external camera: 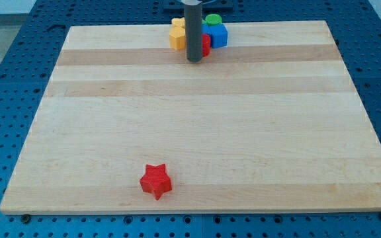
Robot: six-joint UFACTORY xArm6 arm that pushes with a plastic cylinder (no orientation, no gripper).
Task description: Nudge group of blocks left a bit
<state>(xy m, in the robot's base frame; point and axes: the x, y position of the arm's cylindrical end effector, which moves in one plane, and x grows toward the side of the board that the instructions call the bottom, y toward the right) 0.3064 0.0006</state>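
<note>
A tight group of blocks sits at the view's top centre of the wooden board [197,125]: a yellow block [177,36] on the left, a red block [206,45] partly hidden behind the rod, a blue cube [218,36] on the right, and a green round block [213,20] behind the blue one. My dark rod comes down from the top edge, and my tip [194,61] rests just below the group, in front of the yellow and red blocks. A red star block [156,181] lies alone near the view's bottom, left of centre.
The board lies on a blue perforated table [5,79] that surrounds it on all sides. The group sits close to the board's top edge.
</note>
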